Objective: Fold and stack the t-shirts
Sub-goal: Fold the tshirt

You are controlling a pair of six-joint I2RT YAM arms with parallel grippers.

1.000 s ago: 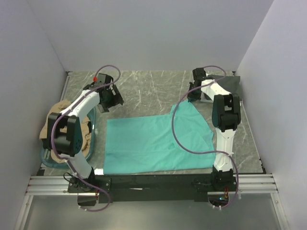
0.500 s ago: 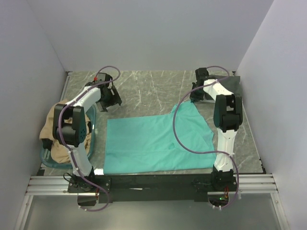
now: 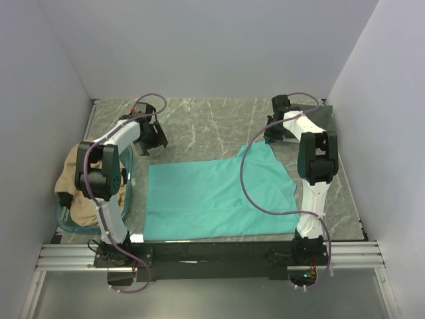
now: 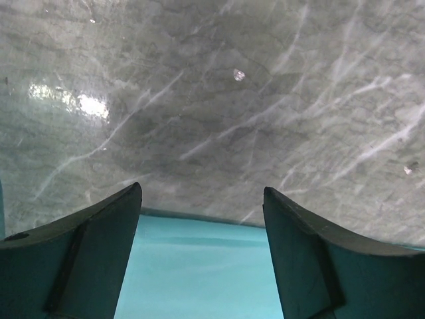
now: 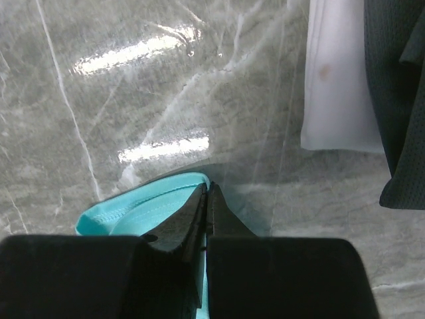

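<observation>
Grey marble desk [image 3: 199, 123] with white walls on three sides.

From the top: teal t-shirt [image 3: 206, 199] spread flat in the middle of the desk, close to the arms. At the left edge, tan t-shirt [image 3: 73, 189] heaped in a teal basket [image 3: 129, 189]. In the far right corner, dark grey t-shirt [image 3: 324, 117]. Just past the far left corner of the teal t-shirt, left pincer [image 3: 158, 139]. At the far right corner, right pincer [image 3: 270, 137], with that corner lifted a little toward it.

From the left wrist: fingers [image 4: 86, 252] wide apart, nothing between them. Bare desk ahead. Far edge of the teal t-shirt low down, just behind the tips. Not touching the cloth, by the look of it.

From the right wrist: fingers pressed tight together, pinching a small fold of the teal t-shirt at the very tips. Close by on the right, white t-shirt [image 5: 335, 86], with the dark grey t-shirt overlapping its edge.

Things likely to go wrong from here:
- **On the right:** only a small bite of cloth, easy to lose on a quick pull.
- **On the left:** closing on bare desk and missing the edge.
- **After either slip:** just one corner lifted, and a crooked fold.
- **With a long pull to the right:** teal cloth dragged onto the white t-shirt.
</observation>
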